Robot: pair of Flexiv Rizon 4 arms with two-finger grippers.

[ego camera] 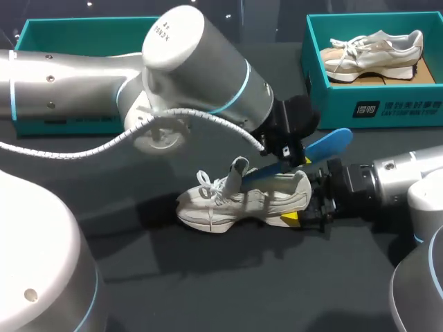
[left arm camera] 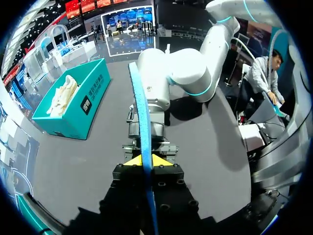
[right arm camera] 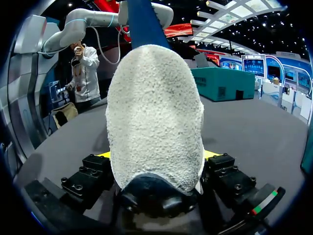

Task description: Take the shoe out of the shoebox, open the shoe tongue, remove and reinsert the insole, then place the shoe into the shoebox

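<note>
Sneaker (ego camera: 242, 200) sits upright on the black table (ego camera: 208, 277), its heel clamped between the fingers of the right gripper (ego camera: 304, 211). The left gripper (ego camera: 299, 160) pinches a blue insole (ego camera: 325, 145) slanting over the shoe's opening. A second sneaker (ego camera: 374, 52) lies in the teal shoebox (ego camera: 387, 111), well apart.

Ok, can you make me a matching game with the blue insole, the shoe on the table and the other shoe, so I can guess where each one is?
Things:
1. blue insole
2. shoe on the table
3. second shoe

Places:
A. lying in the teal shoebox
B. heel held by the right hand
C. pinched in the left hand

Pairs: 1-C, 2-B, 3-A.
</note>
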